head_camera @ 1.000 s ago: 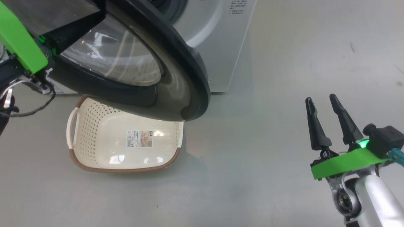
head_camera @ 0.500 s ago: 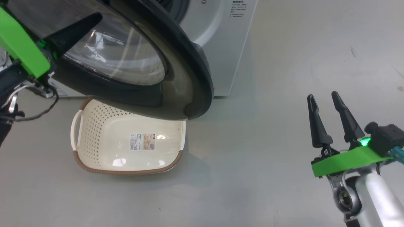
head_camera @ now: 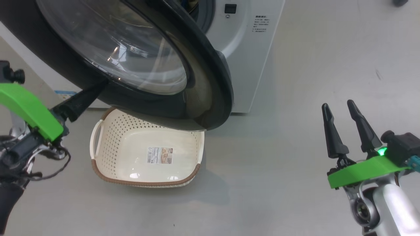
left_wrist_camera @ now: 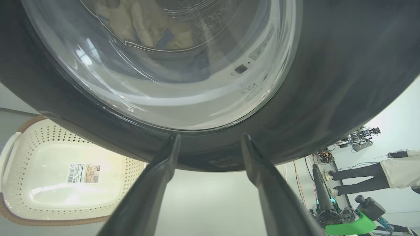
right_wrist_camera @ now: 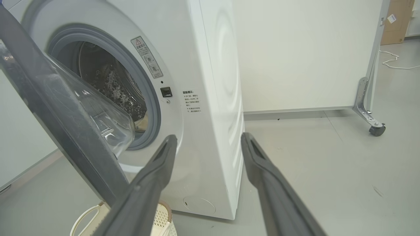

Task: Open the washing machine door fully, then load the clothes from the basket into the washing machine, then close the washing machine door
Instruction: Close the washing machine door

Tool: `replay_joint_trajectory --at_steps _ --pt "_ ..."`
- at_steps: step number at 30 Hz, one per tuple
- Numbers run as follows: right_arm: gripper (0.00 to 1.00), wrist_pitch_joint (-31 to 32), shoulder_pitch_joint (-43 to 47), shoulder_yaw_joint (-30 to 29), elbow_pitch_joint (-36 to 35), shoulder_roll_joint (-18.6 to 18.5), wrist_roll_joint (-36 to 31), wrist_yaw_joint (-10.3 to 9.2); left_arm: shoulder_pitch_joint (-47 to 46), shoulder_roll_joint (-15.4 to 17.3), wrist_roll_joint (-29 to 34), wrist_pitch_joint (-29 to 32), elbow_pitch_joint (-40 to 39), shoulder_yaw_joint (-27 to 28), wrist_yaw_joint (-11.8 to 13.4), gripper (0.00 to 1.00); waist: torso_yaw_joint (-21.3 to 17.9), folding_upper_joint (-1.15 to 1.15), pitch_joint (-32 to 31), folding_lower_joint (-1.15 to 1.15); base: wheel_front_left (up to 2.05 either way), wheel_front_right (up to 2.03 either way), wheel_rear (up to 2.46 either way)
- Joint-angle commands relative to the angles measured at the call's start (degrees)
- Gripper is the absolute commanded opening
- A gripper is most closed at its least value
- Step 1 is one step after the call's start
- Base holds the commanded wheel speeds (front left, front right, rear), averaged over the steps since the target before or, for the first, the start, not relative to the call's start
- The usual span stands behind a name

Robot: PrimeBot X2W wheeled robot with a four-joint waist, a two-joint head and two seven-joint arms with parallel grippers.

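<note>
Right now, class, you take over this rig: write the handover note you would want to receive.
Left gripper: open, empty, fingertips just below the black ring of the washing machine door.
Right gripper: open, empty, off to the right.
Clothes: inside the washing machine, seen through the door glass.
Basket: empty, beneath the door.
Done: loading. Left: push the part-open door shut.
</note>
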Motion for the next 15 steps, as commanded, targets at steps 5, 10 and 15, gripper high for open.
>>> replay_joint_trajectory --at_steps 5,10,15 --pt "1.00 -0.4 0.9 1.0 -1.6 -1.6 0.0 0.09 2.2 3.9 0.7 -4.9 -0.8 2.4 -0.2 1.00 0.7 0.00 -0.9 0.00 0.00 0.00 0.00" --pt "1.00 -0.4 1.4 1.2 -1.5 -2.0 0.1 0.09 5.9 4.0 2.1 -10.1 0.8 1.1 -0.2 1.00 0.9 0.00 -1.6 0.00 0.00 0.00 0.00" --pt "1.00 -0.4 1.8 1.3 -1.4 -2.3 0.2 0.09 8.8 3.8 3.4 -15.8 2.1 -0.8 -0.2 1.00 1.0 0.00 -2.0 0.00 0.00 0.00 0.00"
